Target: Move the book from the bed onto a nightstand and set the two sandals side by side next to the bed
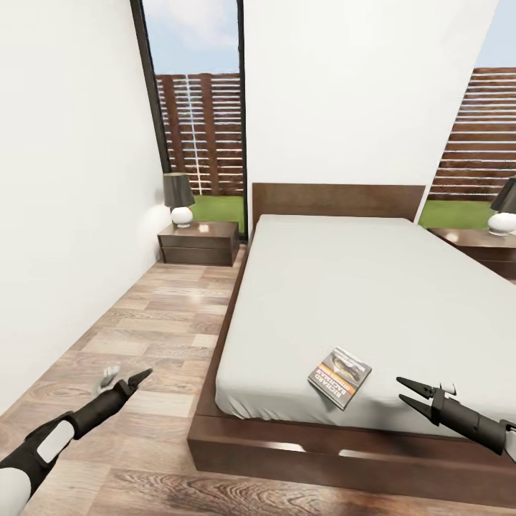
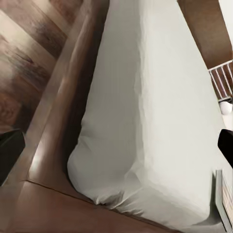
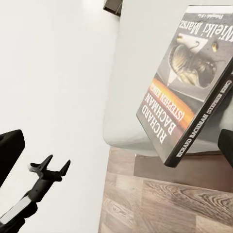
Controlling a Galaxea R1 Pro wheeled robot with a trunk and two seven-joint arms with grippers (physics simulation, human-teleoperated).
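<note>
Right fingers (image 1: pixel 412 396) released, spread in a V, nothing between them, hovering just right of the book (image 1: pixel 340 376) over the near edge of the bed (image 1: pixel 344 287). Not touching the book. Left fingers (image 1: pixel 136 378) spread wide and empty, held over the floor (image 1: pixel 158 315) left of the bed, well apart from the book; in the right wrist view the left gripper (image 3: pixel 50 167) shows far off with its tips well parted, so call it wide open.

Book lies flat on the mattress near the foot edge, left of centre, turned at an angle, spine toward the near right. Right wrist view shows cover and spine (image 3: pixel 187 102) close up, overhanging nothing I can confirm.

Step in hand, my read: right arm reaching to pick up the book. Task barely started; the book is not yet off the bed.

To do it well: book is thin and flat on a soft mattress, so a top-down pinch will likely slip. Better come in low along the spine edge, one finger under, one over, press lightly into the mattress to get under. Keep fingers wide until they straddle the edge, then clamp. Risk: pushing the book off the near edge onto the frame.

Drop targets: the nightstand (image 1: pixel 198 242) far left by the headboard, with a lamp (image 1: pixel 179 199) on its left part, free top to the right; second nightstand (image 1: pixel 480 247) far right, partly cut off, also with a lamp (image 1: pixel 504 209). The right one is on the same side as the working arm.
</note>
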